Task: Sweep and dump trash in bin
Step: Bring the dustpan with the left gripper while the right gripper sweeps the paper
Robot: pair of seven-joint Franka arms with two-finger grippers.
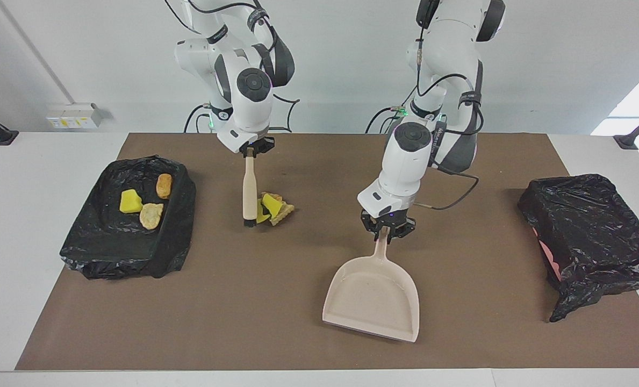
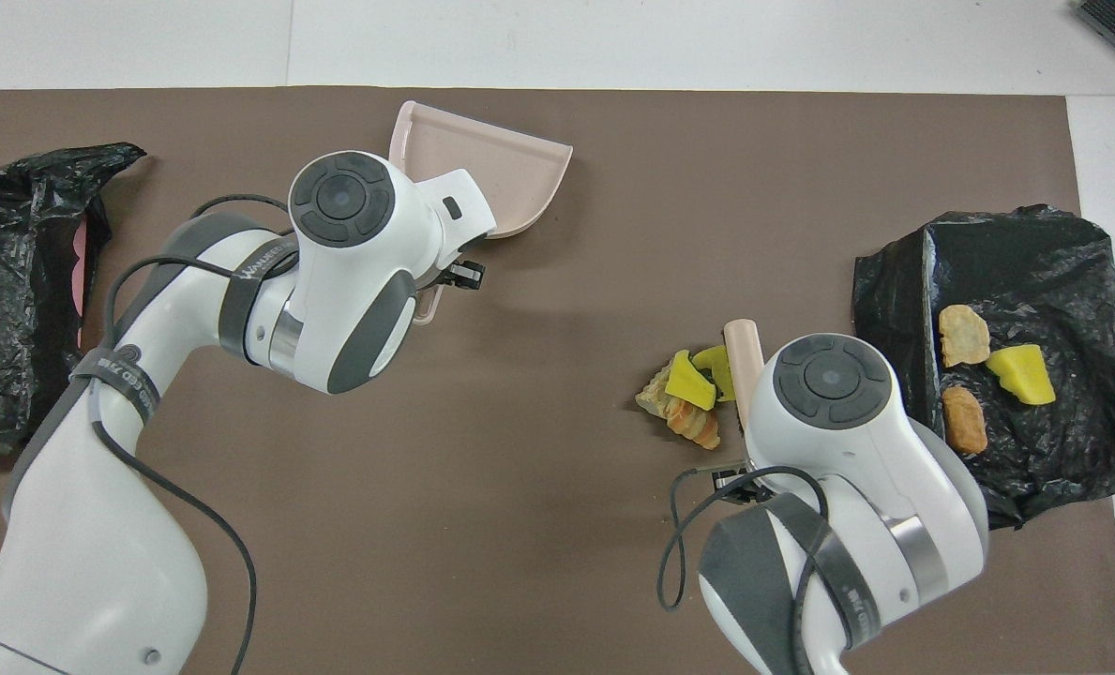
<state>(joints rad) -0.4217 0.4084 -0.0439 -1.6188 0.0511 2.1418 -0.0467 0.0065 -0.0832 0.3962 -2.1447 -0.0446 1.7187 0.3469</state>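
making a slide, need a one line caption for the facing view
Right gripper holds the beige brush against yellow and tan trash scraps; left gripper holds the beige plastic dustpan.

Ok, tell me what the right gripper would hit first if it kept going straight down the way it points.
The right gripper points down, shut on the brush, whose bristles look to be at the brown mat already. So the brush would press into the mat first, beside the trash pile.

Beige dustpan [image 1: 373, 293] and brush [image 1: 250, 191], yellow and tan trash [image 1: 274, 207], black bin liners [image 1: 128, 252], brown mat [image 1: 276, 301].
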